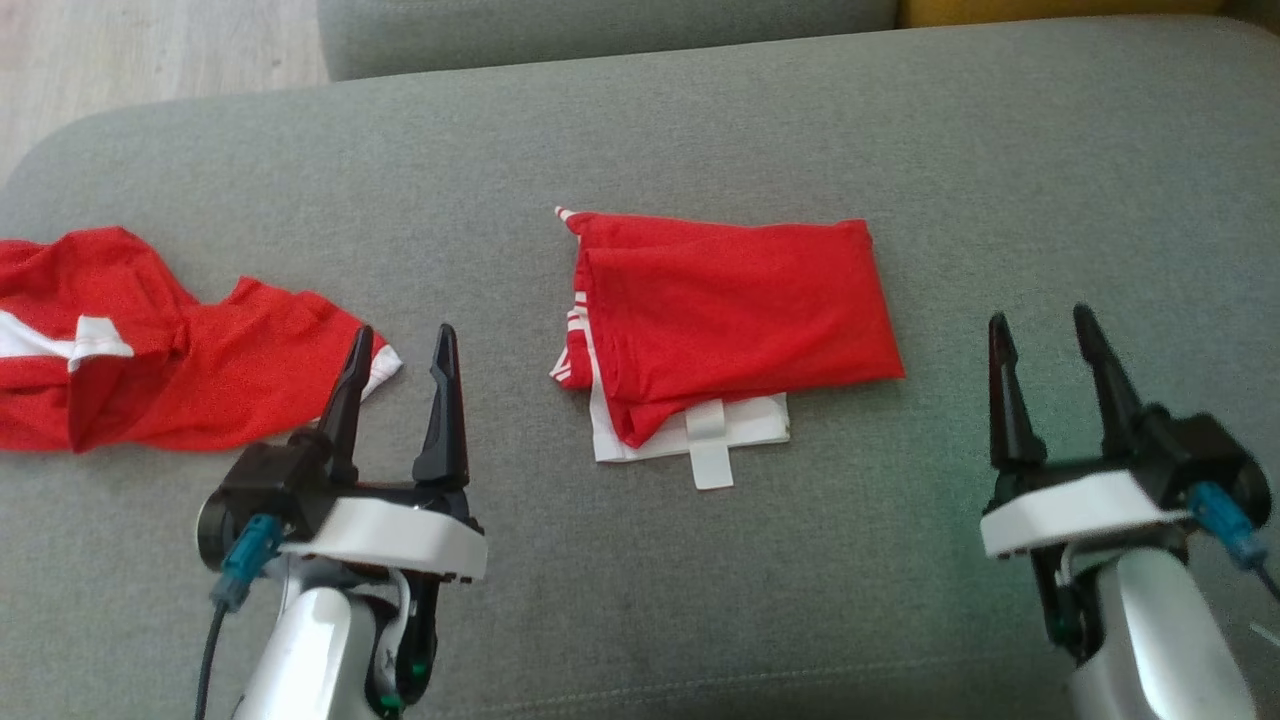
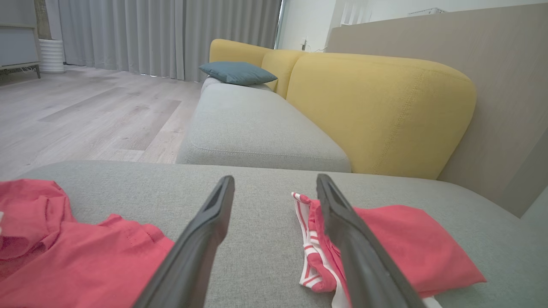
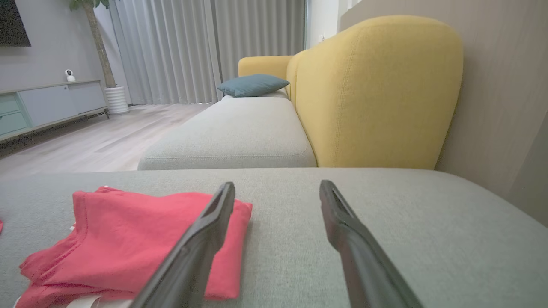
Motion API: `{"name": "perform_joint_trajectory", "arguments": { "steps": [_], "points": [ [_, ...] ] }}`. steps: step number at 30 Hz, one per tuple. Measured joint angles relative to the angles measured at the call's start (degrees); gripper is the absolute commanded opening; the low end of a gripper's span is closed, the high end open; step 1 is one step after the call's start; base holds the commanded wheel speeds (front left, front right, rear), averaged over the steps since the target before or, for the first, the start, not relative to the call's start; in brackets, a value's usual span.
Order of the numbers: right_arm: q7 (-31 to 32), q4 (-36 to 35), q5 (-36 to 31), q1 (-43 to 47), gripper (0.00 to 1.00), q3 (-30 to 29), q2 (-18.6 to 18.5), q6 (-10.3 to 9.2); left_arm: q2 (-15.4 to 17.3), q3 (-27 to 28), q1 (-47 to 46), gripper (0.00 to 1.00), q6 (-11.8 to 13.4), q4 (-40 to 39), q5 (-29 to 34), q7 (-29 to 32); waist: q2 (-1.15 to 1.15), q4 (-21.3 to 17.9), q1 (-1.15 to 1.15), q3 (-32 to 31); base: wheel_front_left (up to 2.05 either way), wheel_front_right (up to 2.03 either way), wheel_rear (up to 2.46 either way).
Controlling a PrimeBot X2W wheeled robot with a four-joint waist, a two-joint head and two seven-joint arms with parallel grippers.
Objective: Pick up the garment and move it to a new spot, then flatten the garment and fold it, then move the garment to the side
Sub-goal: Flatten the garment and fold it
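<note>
A red garment with white trim lies folded into a rough rectangle in the middle of the grey cushion; it also lies right of centre in the left wrist view and at the lower left in the right wrist view. My left gripper hovers open to the garment's left, with nothing between its fingers. To the right of the garment my right gripper is open too and holds nothing, its fingers apart.
A second red and white garment lies crumpled at the cushion's left edge, close to my left gripper, and shows again. Beyond are a grey sofa seat, yellow backrests, a blue pillow and wooden floor.
</note>
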Motion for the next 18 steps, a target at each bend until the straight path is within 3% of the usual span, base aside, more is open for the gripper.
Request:
{"name": "perform_joint_trajectory", "arguments": {
  "steps": [18],
  "points": [
    [0.0, -0.7, 3.5, 2.1, 1.0, 0.4, 0.6, 0.0, 0.0, 0.1, 1.4, 1.0, 0.1, 0.2, 0.0, 0.0, 0.0, -0.3, 0.0, 0.2, 0.0, 0.0, 0.0]
  ]
}}
